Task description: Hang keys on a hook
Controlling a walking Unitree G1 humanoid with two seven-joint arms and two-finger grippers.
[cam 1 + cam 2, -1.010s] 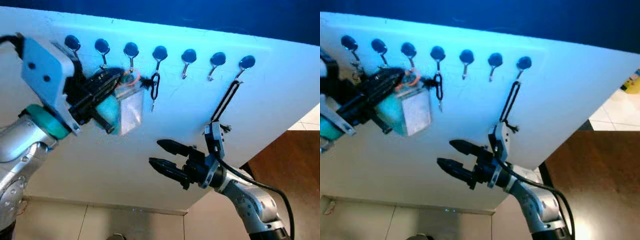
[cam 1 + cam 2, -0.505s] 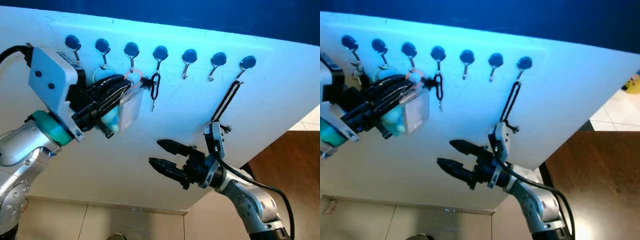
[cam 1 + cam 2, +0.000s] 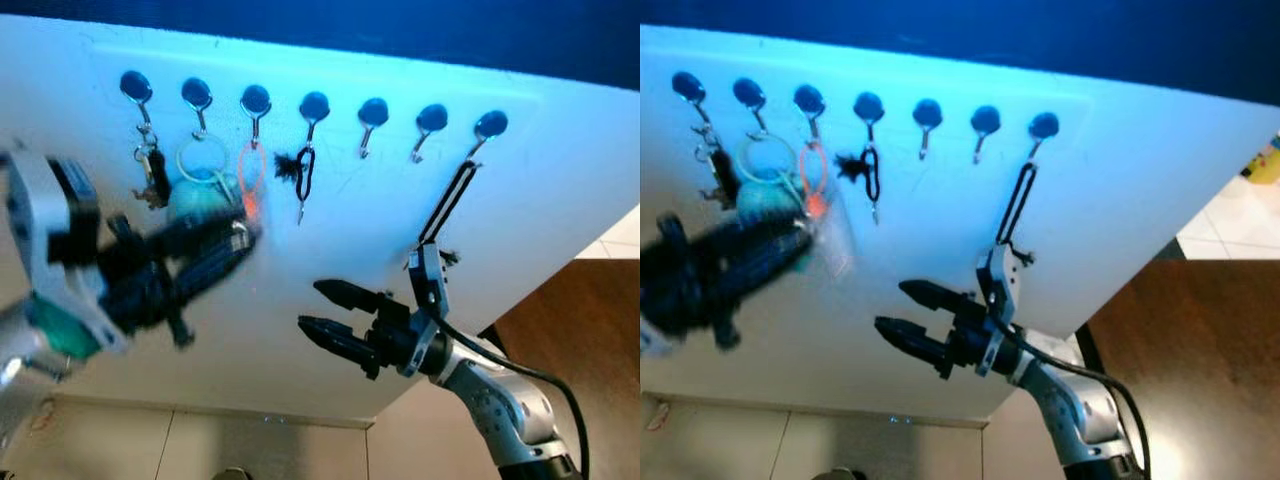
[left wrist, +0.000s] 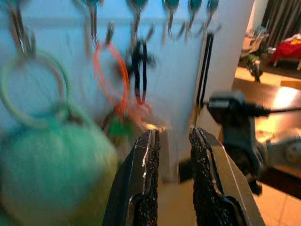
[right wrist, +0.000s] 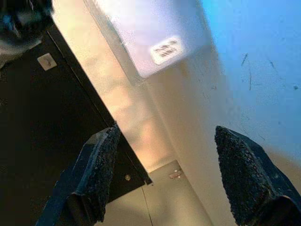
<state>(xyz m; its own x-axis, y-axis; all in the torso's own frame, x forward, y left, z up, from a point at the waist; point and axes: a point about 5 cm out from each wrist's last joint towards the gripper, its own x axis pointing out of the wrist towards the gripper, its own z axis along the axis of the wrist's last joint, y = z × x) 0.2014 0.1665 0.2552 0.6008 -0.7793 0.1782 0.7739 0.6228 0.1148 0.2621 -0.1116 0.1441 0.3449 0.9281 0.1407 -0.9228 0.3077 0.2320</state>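
**Keys on third hook, left end effector just below**

Row of seven hooks (image 3: pixel 373 112) along the top of a white panel (image 3: pixel 560 180). Orange key ring (image 3: pixel 250 170) hung from the third hook (image 3: pixel 255 102) counting from the robot's left, with a clear tag (image 3: pixel 837 240) dangling beneath it. Just beside it, on the second hook, a pale green ring (image 3: pixel 203 160) carrying a teal ball (image 3: pixel 195 195). On the first hook, a dark key bunch (image 3: pixel 150 180); on the fourth, a black cord loop with a tassel; on the seventh, a long black loop (image 3: pixel 450 205).

Left end effector (image 3: pixel 235 245) blurred, positioned just below and slightly left of the orange key ring, fingertips pointing toward the tag. In the left wrist view, left end effector fingers (image 4: pixel 146 174) parted by a narrow gap, nothing clamped between them; orange ring and tag ahead of the tips, apart from them.

Right end effector (image 3: pixel 320 308) held lower on the panel, well apart from the keys, fingers spread and empty.
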